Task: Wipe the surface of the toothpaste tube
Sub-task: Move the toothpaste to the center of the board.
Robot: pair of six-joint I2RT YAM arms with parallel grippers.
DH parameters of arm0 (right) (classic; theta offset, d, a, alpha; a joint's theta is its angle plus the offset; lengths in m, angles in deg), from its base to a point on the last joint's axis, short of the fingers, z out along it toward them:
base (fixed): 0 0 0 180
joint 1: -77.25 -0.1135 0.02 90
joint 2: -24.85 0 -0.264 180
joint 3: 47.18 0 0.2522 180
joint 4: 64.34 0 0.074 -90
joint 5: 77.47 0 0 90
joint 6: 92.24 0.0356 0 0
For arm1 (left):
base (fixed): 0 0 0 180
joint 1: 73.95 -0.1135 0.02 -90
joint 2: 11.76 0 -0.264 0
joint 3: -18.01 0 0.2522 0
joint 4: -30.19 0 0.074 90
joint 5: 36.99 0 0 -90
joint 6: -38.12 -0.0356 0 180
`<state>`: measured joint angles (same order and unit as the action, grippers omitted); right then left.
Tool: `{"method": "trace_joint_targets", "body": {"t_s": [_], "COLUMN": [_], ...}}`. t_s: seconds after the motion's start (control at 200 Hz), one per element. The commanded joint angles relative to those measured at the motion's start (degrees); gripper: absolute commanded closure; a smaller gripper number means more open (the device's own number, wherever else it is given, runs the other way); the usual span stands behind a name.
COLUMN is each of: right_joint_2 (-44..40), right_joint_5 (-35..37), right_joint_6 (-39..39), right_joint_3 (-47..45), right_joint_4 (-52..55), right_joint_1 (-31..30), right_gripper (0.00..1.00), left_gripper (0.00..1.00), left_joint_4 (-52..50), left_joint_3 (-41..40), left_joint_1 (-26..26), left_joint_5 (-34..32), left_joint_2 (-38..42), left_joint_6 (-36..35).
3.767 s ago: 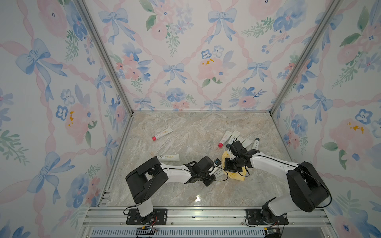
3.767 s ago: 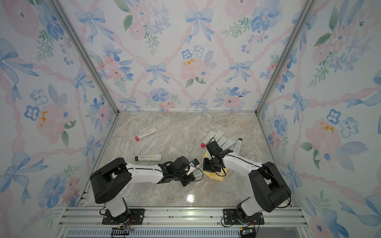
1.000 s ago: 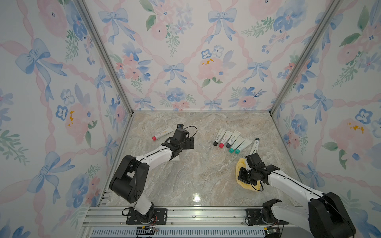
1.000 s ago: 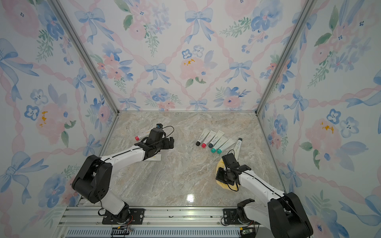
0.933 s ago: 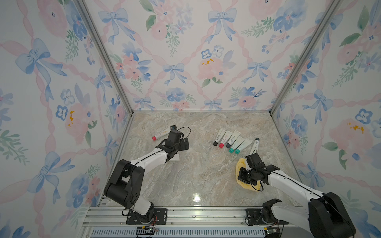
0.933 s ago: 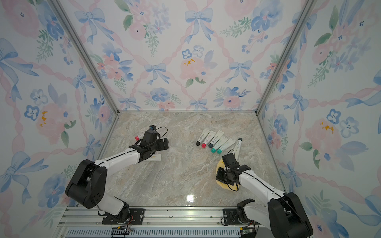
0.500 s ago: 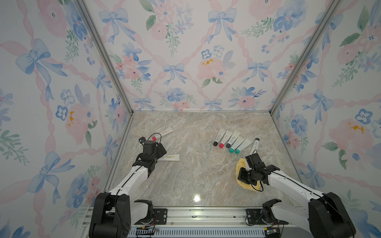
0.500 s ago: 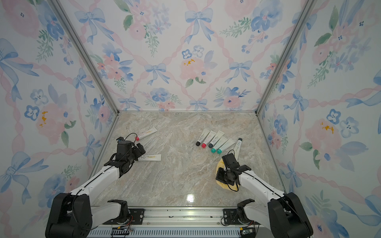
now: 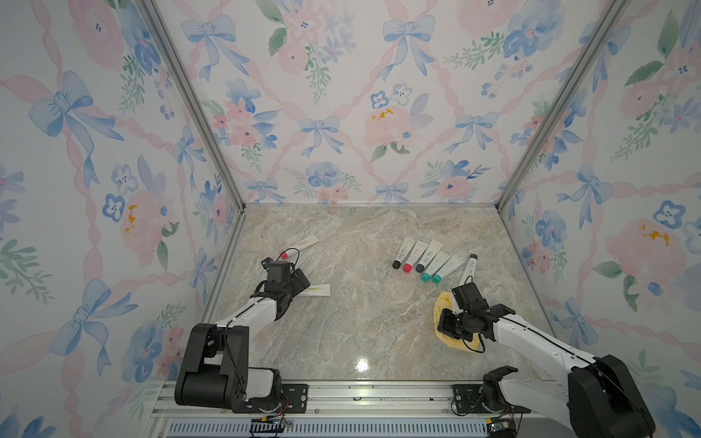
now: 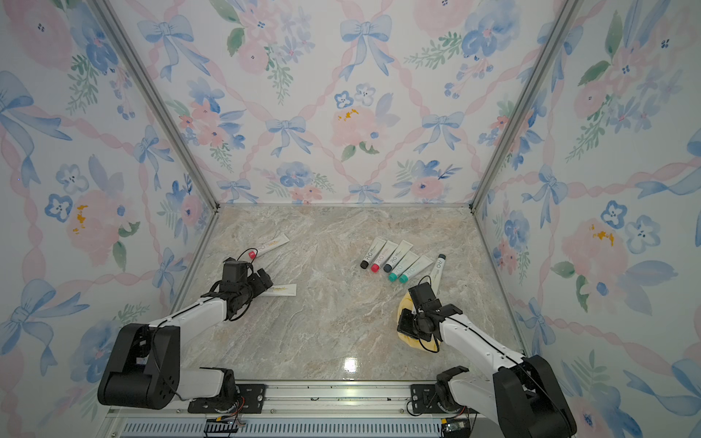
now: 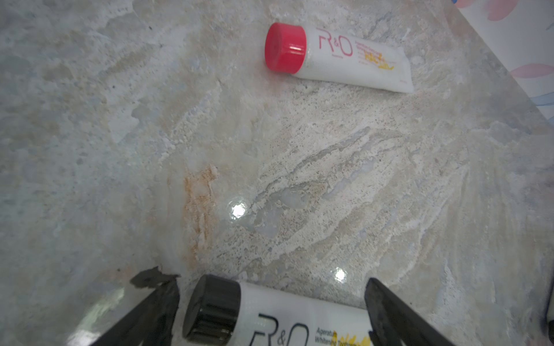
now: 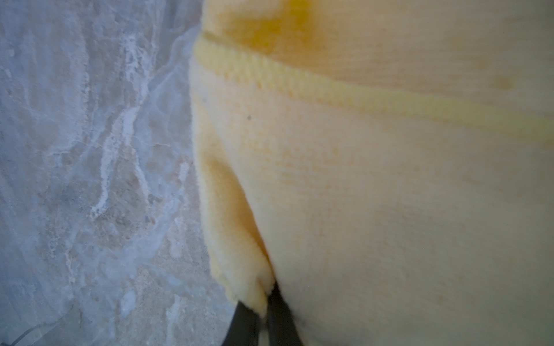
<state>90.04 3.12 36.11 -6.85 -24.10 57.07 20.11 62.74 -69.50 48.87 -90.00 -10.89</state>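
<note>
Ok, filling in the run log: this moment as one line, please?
left claw: open over black-capped toothpaste tube, no grip | right claw: shut on yellow cloth | cloth far from that tube

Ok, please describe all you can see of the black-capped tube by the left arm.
The black-capped tube is white and looks like soft plastic, with a ribbed black screw cap, black "R&O" lettering and a small yellow mark. It lies flat on the marble table, cap on. The open fingers of the left gripper stand on either side of it, seemingly without touching.
</note>
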Motion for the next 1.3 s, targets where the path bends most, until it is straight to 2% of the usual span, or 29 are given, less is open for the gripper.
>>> {"method": "trace_joint_targets", "body": {"t_s": [0.0,0.255,0.675,1.005,1.295], "right_joint_2": [0.64,0.04,1.05,2.02,2.14], "right_joint_5": [0.07,0.27,0.18,0.18,0.44], "right_joint_6": [-0.75,-0.64,-0.64,-0.63,-0.52], "right_joint_3": [-1.69,-1.85,-1.56,-1.25,-1.35], "right_joint_4": [-1.29,-1.22,-1.53,-1.52,-1.44], "right_joint_1": [0.59,0.59,0.61,0.59,0.6], "right_gripper": [0.92,0.92,0.92,0.92,0.92], "left_gripper": [0.02,0.02,0.04,0.06,0.07], "left_joint_4": [1.86,2.74,3.4,5.35,5.1], "left_joint_3": [-0.11,0.3,1.2,7.51,7.57], "left_joint_1": [0.29,2.85,16.7,26.01,26.9], "left_joint_5": [2.1,3.08,2.74,3.26,2.35], "left_joint_2": [-1.36,-3.24,-4.27,-10.78,-14.55], "left_joint_6": [-0.9,-1.3,0.54,0.79,-1.84]}}
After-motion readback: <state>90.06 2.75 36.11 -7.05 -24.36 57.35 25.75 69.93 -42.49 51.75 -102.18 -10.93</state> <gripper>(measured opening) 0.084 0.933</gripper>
